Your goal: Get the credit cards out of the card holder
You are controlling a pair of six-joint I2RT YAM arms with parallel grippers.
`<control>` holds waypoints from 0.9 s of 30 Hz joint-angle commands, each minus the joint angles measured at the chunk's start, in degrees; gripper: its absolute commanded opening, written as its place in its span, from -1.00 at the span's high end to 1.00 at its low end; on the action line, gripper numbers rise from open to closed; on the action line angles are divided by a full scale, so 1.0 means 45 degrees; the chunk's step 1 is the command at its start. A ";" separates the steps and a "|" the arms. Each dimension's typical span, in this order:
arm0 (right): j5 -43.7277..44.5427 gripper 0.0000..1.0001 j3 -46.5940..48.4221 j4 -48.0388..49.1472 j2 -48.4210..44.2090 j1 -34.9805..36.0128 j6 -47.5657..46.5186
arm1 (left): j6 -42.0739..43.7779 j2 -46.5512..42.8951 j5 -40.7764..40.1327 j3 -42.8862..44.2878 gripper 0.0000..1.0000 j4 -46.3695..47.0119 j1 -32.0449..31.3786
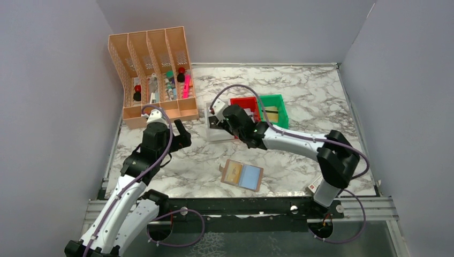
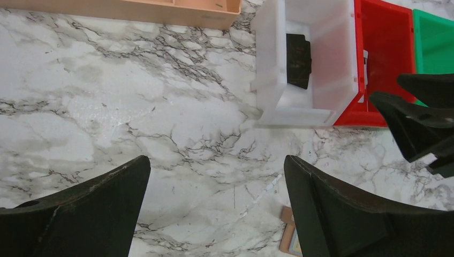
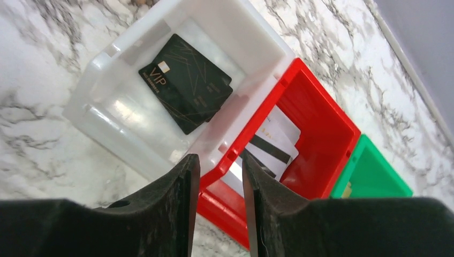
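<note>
Marble table [image 1: 203, 160] bears a white bin [image 3: 101, 118] with a dark card [image 3: 187, 80] inside. Right gripper [image 3: 219, 160] hovers over it, jaws parted, empty; left gripper [image 2: 217, 163] gapes wide.

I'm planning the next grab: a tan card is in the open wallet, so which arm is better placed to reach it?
Probably left: the left claw is wide open, empty, with the wallet at its camera's edge. The right claw hangs by the white bin, jaws narrowly apart.

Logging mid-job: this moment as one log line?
left gripper: open, empty | right gripper: open, empty, over white bin and red bin | black card: in white bin | card holder: open, tan card inside
</note>
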 commanded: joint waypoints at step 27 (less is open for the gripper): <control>-0.7829 0.12 -1.0927 0.4929 -0.6985 0.0057 1.5161 | -0.1395 0.4745 0.4771 -0.1522 -0.23 0.6301 -0.6446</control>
